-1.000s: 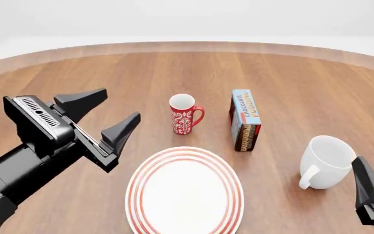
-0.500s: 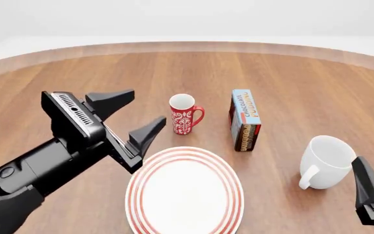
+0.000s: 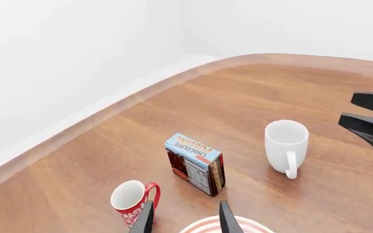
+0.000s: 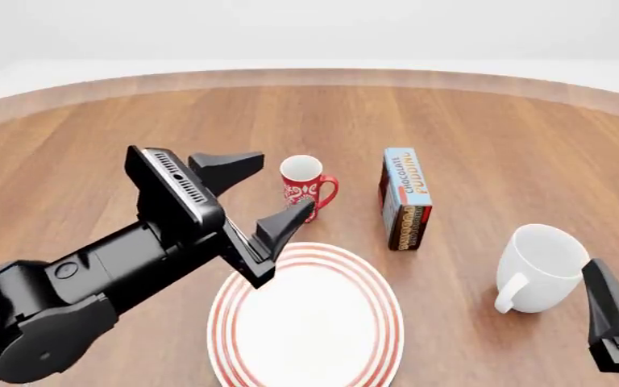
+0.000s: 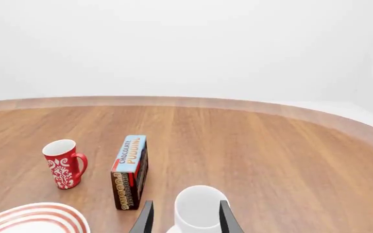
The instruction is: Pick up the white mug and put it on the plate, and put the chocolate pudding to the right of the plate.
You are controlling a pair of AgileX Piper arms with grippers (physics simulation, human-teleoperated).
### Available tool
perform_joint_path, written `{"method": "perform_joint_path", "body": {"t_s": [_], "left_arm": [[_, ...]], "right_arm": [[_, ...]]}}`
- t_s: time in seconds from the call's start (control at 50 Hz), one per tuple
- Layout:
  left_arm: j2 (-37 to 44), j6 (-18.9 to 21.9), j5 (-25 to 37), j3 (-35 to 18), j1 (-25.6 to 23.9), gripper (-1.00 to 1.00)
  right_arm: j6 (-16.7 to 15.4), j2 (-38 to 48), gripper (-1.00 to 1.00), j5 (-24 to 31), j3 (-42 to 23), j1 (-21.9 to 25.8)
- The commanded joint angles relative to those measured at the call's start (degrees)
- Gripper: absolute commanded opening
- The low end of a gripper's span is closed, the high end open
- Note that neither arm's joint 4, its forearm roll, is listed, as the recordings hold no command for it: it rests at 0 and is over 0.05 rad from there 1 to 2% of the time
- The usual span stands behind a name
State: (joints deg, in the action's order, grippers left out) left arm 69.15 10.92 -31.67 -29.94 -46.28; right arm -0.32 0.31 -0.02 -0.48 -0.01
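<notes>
The white mug (image 4: 541, 262) stands at the right front of the table, handle toward the near side. Just to the right of it, my right gripper (image 5: 186, 202) is open, and the mug (image 5: 198, 208) shows between the fingers. The plate (image 4: 223, 314) with red rings lies at the front centre. The chocolate pudding (image 4: 406, 197) stands upright behind the plate's right part. My left gripper (image 4: 286, 181) hangs open above the plate's far left rim, in front of the red mug (image 4: 301, 173), holding nothing. In the left wrist view the pudding (image 3: 195, 162) lies ahead of the left gripper (image 3: 185, 204).
The red patterned mug (image 5: 63, 162) stands behind the plate, left of the pudding box. The round wooden table's far rim (image 4: 309, 76) curves across the back, and bare wood (image 4: 525, 145) shows around the objects.
My left arm has swung right and forward, from the table's left side to over the plate's far left rim by the red mug. The right arm and all objects are unmoved.
</notes>
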Motion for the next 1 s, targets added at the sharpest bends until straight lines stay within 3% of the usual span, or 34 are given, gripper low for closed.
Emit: {"method": "perform_joint_path", "body": {"t_s": [0.02,1.0], "left_arm": [[3.78,-0.32,-0.22,-2.40,-2.22,1.00],[14.40,-1.89,-0.03,-9.70,-7.62,1.00]], "right_arm": [[0.03,0.01,1.00,0.01,0.00,-0.02],[0.00,0.00,1.00,0.00,0.00,-0.01]]}}
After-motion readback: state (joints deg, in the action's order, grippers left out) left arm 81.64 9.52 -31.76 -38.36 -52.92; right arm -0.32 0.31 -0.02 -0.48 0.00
